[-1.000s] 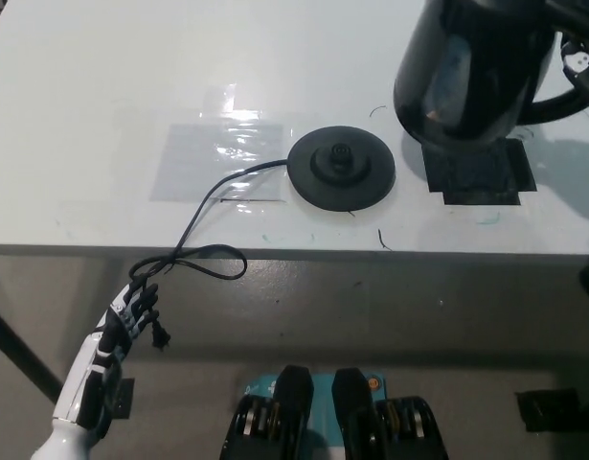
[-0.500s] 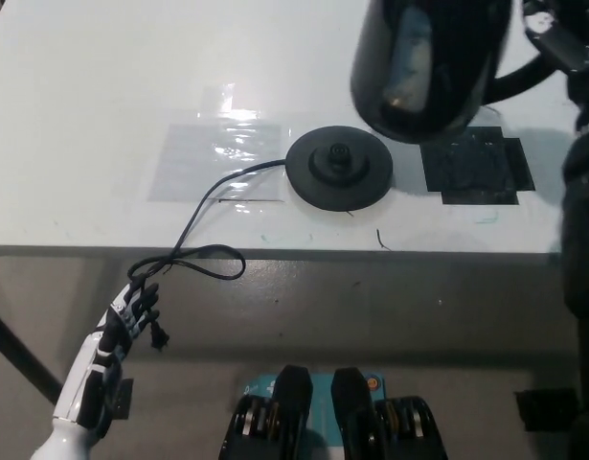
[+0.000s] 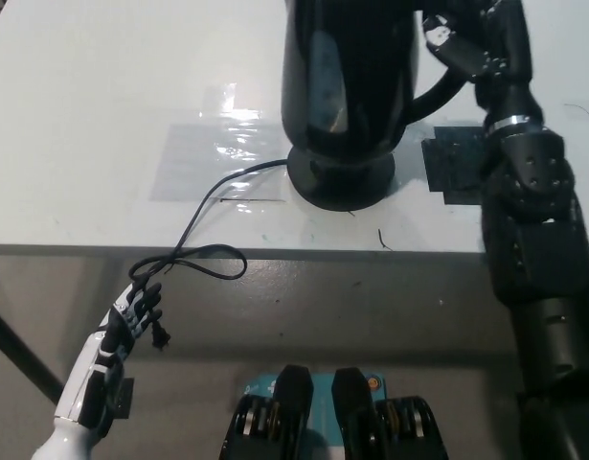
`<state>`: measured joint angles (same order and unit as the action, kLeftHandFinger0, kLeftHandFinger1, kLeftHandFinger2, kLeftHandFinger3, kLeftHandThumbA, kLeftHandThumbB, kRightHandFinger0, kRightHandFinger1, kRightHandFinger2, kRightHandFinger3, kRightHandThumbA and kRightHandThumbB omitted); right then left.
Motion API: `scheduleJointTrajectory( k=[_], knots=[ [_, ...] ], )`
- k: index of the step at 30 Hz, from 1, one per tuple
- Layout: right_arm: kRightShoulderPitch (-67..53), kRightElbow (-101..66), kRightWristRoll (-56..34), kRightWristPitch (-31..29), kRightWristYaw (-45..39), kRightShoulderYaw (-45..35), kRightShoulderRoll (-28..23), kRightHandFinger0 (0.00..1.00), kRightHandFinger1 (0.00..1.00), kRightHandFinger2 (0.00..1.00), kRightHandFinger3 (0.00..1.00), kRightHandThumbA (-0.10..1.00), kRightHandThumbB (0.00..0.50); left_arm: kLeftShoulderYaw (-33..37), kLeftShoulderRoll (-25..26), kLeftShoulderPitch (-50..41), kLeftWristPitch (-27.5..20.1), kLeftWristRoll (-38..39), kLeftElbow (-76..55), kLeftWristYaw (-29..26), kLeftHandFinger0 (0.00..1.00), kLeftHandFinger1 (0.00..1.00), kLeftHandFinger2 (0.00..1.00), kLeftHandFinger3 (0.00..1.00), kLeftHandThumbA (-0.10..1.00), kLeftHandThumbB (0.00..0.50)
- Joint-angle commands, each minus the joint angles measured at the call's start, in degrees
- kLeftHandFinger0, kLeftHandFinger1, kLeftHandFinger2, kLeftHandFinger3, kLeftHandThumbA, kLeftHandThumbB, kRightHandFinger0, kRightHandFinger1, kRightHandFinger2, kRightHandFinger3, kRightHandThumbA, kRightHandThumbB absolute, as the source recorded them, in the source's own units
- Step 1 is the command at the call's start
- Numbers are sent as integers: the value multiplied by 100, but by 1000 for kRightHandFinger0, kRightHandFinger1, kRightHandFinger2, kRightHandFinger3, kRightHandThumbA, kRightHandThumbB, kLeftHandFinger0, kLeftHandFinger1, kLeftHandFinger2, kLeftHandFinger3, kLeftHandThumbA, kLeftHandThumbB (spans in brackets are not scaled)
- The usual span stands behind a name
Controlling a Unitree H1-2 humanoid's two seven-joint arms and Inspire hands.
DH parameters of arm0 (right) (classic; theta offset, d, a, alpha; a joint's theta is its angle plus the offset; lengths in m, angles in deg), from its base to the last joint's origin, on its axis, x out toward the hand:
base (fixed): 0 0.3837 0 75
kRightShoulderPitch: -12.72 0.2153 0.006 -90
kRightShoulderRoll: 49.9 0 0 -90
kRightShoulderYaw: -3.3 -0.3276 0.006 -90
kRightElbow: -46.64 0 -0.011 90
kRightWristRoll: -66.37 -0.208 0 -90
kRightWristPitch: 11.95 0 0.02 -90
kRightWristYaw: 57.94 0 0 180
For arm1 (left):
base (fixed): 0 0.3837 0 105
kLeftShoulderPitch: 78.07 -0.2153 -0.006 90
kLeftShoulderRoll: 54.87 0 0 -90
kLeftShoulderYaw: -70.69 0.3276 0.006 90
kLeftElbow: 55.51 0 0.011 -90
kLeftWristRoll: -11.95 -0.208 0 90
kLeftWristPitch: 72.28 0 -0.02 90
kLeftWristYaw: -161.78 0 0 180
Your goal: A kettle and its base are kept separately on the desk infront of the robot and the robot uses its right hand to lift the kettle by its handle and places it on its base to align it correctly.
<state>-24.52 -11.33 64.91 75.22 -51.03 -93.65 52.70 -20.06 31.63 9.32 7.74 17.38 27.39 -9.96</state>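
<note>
The glossy black kettle (image 3: 347, 81) stands upright directly over its round black base (image 3: 340, 182) on the white surface (image 3: 102, 115), its handle (image 3: 436, 91) pointing right, and the base's thin black cord (image 3: 203, 225) hangs over the front edge.

We take this for a robotics lab or test room, not a home kitchen. The white desk (image 3: 102, 96) filling the upper part of the frame is plain and bare-topped, and it carries markings: a patch of clear tape (image 3: 213, 153) at centre left and a black tape square (image 3: 462, 168) at centre right, of the kind we see marking spots for objects. The kettle base's cord (image 3: 203, 225) hangs loose over the desk's front edge in the lower left. Below the desk, across the lower frame, we see a bare grey floor (image 3: 371, 316).
</note>
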Motion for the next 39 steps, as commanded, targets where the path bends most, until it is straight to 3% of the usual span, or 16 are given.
scheduleJointTrajectory(
  k=[1,6,19,24,29,33,39],
  knots=[
    [705,127,176,-601,344,53,97,0,208,572,590,-100,136,-30,88,54,-191,43,-127,96,1000,1000,1000,1000,1000,78],
    [837,589,390,-758,596,124,133,0,162,480,545,-100,139,-37,83,46,-146,21,-198,72,1000,1000,1000,1000,1000,76],
    [1032,1772,602,-1486,951,197,-2,0,136,456,472,-100,133,-42,80,49,-116,43,-198,73,1000,1000,1000,1000,1000,99],
    [992,1772,525,-1514,911,170,-40,0,164,484,507,-100,127,-47,87,67,-138,78,-164,90,1000,1000,1000,1000,1000,96],
    [897,1633,512,-1481,903,155,-54,15,187,456,444,-100,141,-36,97,70,-199,27,-126,93,1000,1000,1000,1000,1000,94],
    [776,1417,451,-1474,863,120,-24,0,50,345,360,-100,149,-27,95,106,-201,30,-107,101,1000,1000,1000,1000,1000,81],
    [383,687,419,-1280,704,161,39,0,143,512,518,-100,127,-44,80,102,-117,89,-154,91,1000,1000,1000,1000,1000,82]
  ],
)
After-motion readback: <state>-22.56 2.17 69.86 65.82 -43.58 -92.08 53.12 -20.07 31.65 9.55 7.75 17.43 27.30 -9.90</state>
